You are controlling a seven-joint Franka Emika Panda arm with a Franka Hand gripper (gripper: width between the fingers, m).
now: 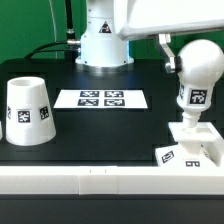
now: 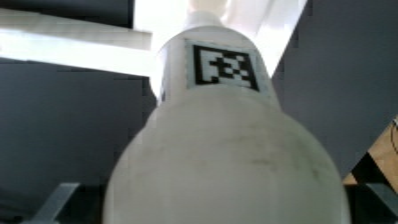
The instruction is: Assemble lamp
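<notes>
The white rounded bulb (image 1: 199,70) stands upright at the exterior view's right, its narrow foot on the flat square base (image 1: 190,153) near the table's front edge. My gripper (image 1: 176,60) sits at the bulb's rounded head, one dark finger (image 1: 167,50) showing on its left side. In the wrist view the bulb (image 2: 214,150) fills the picture between my jaws, its tag (image 2: 224,67) facing the camera, and my gripper (image 2: 222,208) looks shut on it. The large tapered shade (image 1: 28,110) stands apart on the exterior view's left.
The marker board (image 1: 100,98) lies flat in the middle of the black table. The robot's white pedestal (image 1: 102,45) stands behind it. A white wall (image 1: 80,183) runs along the table's front edge.
</notes>
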